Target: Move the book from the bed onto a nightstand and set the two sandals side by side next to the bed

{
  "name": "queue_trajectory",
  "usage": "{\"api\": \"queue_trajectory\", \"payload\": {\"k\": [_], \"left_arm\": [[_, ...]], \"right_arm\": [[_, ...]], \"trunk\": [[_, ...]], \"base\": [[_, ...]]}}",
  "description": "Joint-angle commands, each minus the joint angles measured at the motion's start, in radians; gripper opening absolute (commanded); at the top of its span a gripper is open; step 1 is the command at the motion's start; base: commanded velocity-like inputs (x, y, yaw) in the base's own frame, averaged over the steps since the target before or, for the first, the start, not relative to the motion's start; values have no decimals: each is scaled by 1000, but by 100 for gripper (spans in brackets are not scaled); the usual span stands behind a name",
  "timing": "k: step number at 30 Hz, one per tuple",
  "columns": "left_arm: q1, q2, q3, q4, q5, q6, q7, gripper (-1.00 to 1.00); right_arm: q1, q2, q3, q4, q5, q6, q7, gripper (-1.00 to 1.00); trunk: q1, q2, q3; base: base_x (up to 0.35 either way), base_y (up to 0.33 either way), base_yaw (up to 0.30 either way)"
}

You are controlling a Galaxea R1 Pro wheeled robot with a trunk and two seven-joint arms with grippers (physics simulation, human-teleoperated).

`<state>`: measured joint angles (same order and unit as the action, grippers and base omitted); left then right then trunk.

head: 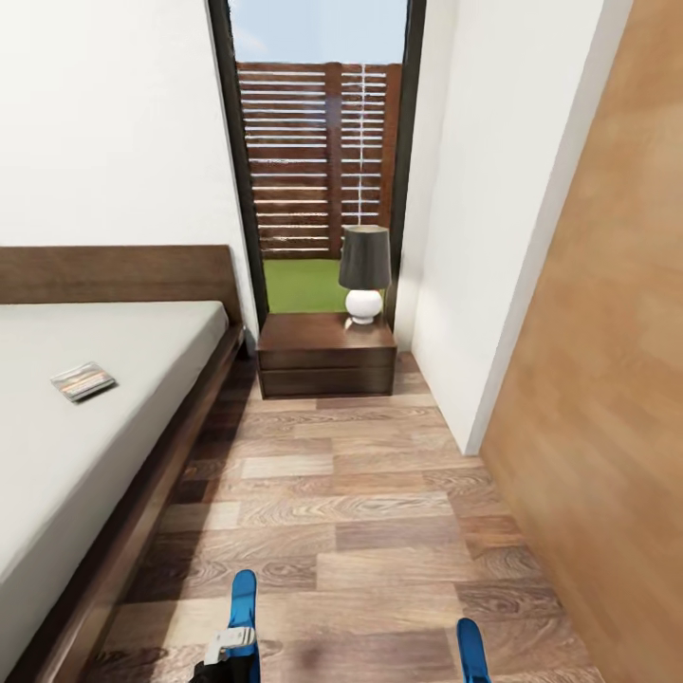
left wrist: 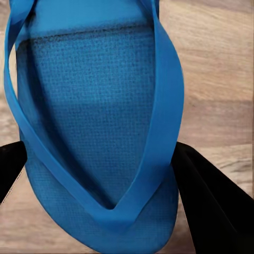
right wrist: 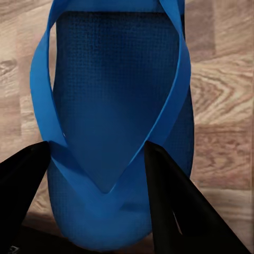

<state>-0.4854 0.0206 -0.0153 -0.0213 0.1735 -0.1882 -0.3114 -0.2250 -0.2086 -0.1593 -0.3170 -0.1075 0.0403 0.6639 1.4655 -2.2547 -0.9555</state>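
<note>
While the book (head: pixel 83 381) lies on the bed (head: pixel 114 417) at the left middle of the head view, untouched, both sandals are off the floor and in the robot's grip. The left sandal (left wrist: pixel 100 132) sits between the left hand's (left wrist: pixel 106 180) two black fingers, which press its edges near the toe post: clenched on it, wood floor (left wrist: pixel 222 79) behind. The right sandal (right wrist: pixel 114 127) is pinched the same way by the right hand (right wrist: pixel 98 180). In the head view the two sandals show as blue tips at the bottom edge, left one at (head: pixel 244 607), right one at (head: pixel 471 650), apart from each other, over the plank floor beside the bed frame. The nightstand (head: pixel 327 356) stands at centre, under the window, with a lamp (head: pixel 365 275) on its right part; its left part looks free. Judgement: neither goal is finished. Sandals picked up but not yet set down side by side; book transfer not begun.
</note>
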Motion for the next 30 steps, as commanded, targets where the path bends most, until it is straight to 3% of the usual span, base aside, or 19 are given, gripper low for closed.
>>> {"api": "queue_trajectory", "payload": {"k": [1, 16, 30], "left_arm": [[-1, 0, -2, 1, 9, -2, -4, -100], [-1, -1, -2, 1, 9, -2, -5, -100], [-1, -1, -2, 1, 9, -2, -4, -100]], "right_arm": [[-1, 0, -3, 20, -10, 4, 5, -100], [0, 0, -3, 59, -9, 4, 5, -100], [-1, 0, -3, 59, -9, 4, 5, -100]], "trunk": [[0, 0, -1], [0, 0, -1], [0, 0, -1]], "base": [[317, -89, 83], [313, -96, 74], [315, -11, 72]]}}
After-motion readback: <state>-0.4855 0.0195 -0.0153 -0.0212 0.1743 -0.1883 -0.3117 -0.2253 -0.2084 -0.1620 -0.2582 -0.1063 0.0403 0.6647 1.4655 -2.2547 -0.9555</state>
